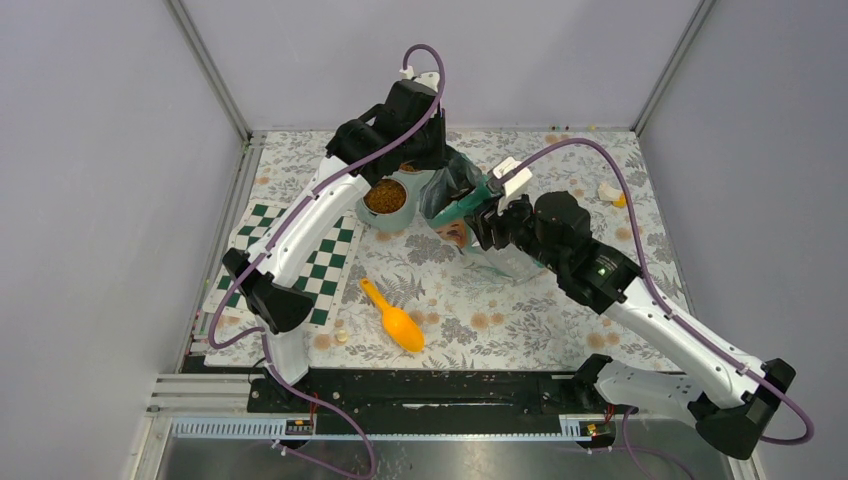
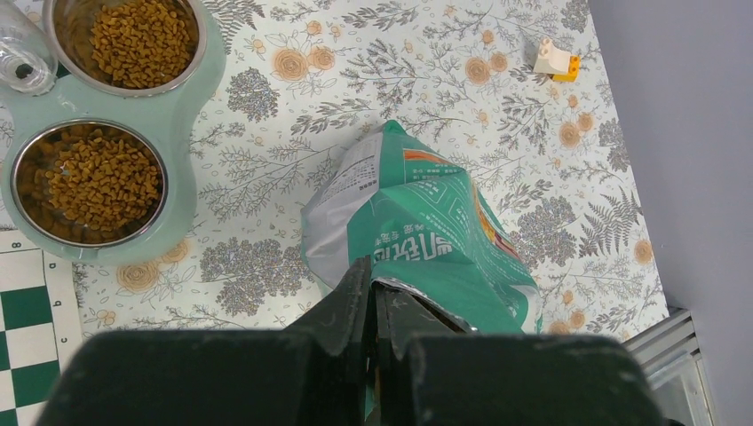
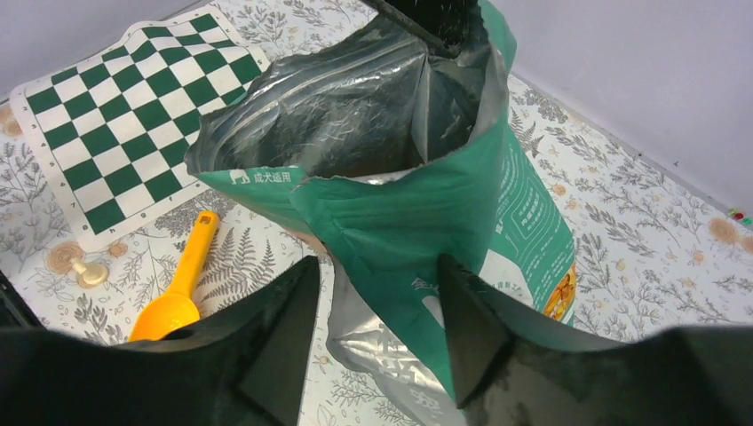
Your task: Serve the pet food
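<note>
A: How is the pouch (image 2: 417, 231) being held?
B: Upright beside the feeder (image 2: 182, 115), top being pinched by the left gripper (image 2: 373, 293).
A: Right gripper (image 3: 375, 266)?
B: Jaws being held apart below its rim; kibble (image 2: 93, 182) is lying in the bowls (image 2: 165, 177).

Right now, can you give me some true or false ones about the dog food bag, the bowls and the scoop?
1. The bag is open at the top. True.
2. The orange scoop is inside the bag. False: it lies on the table, with nothing holding it.
3. Both bowls have food in them. True.
4. The left jaws are wide open, touching nothing. False: they are shut, pinching the bag's top edge.
</note>
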`<state>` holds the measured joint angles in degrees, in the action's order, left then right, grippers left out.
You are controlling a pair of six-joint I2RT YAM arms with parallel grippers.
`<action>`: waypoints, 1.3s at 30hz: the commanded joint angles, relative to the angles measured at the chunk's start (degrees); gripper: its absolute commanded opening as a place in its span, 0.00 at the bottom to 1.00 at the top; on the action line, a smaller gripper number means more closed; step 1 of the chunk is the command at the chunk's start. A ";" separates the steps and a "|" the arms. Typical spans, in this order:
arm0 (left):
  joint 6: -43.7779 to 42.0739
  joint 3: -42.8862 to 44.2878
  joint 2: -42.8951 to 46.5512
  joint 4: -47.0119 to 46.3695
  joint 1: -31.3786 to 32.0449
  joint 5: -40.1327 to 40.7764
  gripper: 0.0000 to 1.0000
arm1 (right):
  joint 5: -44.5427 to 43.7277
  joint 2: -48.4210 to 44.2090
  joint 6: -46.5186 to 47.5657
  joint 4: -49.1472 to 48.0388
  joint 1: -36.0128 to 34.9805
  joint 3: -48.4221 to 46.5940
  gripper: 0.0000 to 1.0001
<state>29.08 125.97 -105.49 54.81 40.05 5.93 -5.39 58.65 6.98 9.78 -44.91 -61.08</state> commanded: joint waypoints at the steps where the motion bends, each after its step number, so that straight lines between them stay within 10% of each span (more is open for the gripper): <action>1: 1.22 4.39 5.52 -7.34 -1.06 3.32 0.00 | -1.49 -3.26 -0.01 -3.13 0.06 1.14 0.63; 16: 1.58 4.15 5.68 -7.39 -1.17 2.42 0.00 | 2.38 -3.46 -3.15 -4.77 -1.20 3.23 0.49; 26: 2.25 3.93 5.63 -7.43 -1.20 2.17 0.00 | -12.34 0.54 0.90 -9.05 -6.50 3.91 0.73; 32: 2.61 3.75 5.52 -7.35 -1.15 2.56 0.00 | -25.57 6.27 -2.11 -4.31 -8.64 -0.45 0.47; 37: 2.73 3.67 5.64 -7.42 -1.19 2.96 0.00 | -31.02 5.71 -4.19 -4.97 -8.62 -1.13 0.00; 39: 2.60 3.67 5.72 -7.38 -1.16 3.11 0.00 | -31.46 4.50 -3.94 -5.32 -8.60 -1.89 0.00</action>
<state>30.55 125.97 -105.49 55.16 39.42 6.31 -28.62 65.34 4.19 5.10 -53.58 -59.86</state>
